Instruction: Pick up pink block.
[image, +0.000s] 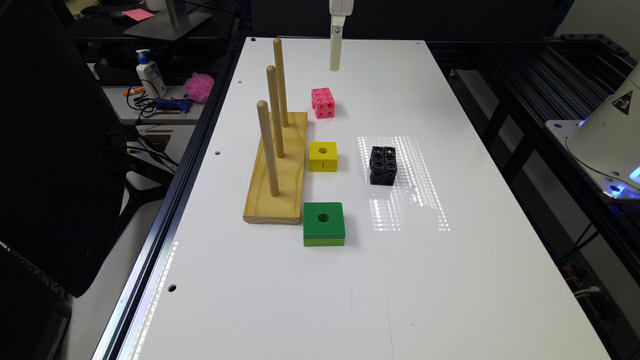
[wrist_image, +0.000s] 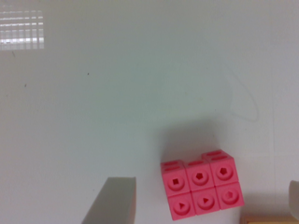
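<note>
Pink block (image: 323, 103) – bright cube of linked small cubes w/ holed faces – is seen far on the white table (image: 450, 280), just right of the peg board (image: 280, 170). Gripper (wrist_image: 201, 203) is held wide above, apart; the yellow block (image: 323, 156) sits nearer.

gripper (image: 334, 64) hangs above white table (image: 450, 280) | pink block (image: 323, 103) on table below jaws, apart | yellow block (image: 323, 156), black cube (image: 383, 165), green block (image: 324, 224) farther off | wooden peg stand (image: 277, 170) beside
</note>
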